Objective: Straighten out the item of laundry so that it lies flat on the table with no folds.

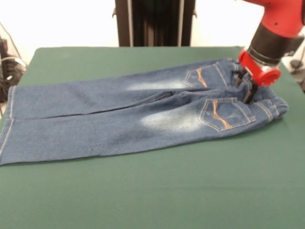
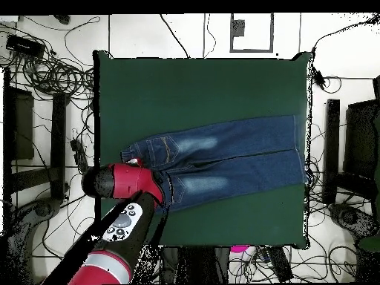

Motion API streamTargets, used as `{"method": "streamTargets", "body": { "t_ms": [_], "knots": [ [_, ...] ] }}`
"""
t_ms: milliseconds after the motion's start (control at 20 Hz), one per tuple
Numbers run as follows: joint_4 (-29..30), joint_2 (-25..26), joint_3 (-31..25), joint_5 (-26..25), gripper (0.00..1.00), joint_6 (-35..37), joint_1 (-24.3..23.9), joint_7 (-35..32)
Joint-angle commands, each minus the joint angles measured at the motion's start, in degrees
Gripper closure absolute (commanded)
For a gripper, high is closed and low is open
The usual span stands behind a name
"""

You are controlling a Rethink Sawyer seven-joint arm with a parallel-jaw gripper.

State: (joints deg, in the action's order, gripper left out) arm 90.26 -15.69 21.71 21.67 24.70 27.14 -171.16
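one pair of jeans (two back pockets), one table, one gripper.

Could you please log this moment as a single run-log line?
gripper: at waistband, state unclear | jeans: spread out back side up, legs side by side, hems at table edge | folds: none obvious

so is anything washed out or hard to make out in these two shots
Front view: the wall behind the table is blown out to near white, the jeans read softly but their orange pocket stitching shows, and the gripper is dark against the waistband, fingers unclear. Overhead view: the floor is bright and overexposed, and the arm hides the gripper.
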Motion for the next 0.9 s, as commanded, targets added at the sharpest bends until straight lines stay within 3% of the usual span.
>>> {"method": "streamTargets", "body": {
  "t_ms": [50, 200, 350, 600, 650, 900],
  "knots": [
    [-6.1, 4.4, -7.0, 7.3, 0.0, 9.0, 2.2, -15.3],
    [-8.0, 5.0, -5.5, 8.0, 0.0, 12.6, 3.5, -17.8],
    [-7.7, 5.0, -5.6, 8.1, 0.0, 11.9, 3.1, -15.9],
    [-4.4, 4.2, -5.5, 7.9, 0.0, 6.3, 1.6, -12.3],
    [-4.9, 5.1, -3.4, 8.2, 0.0, 5.5, 2.4, -14.1],
    [0.3, -0.5, -4.3, 6.4, 0.0, 5.6, -3.9, -7.2]
  ]
}}
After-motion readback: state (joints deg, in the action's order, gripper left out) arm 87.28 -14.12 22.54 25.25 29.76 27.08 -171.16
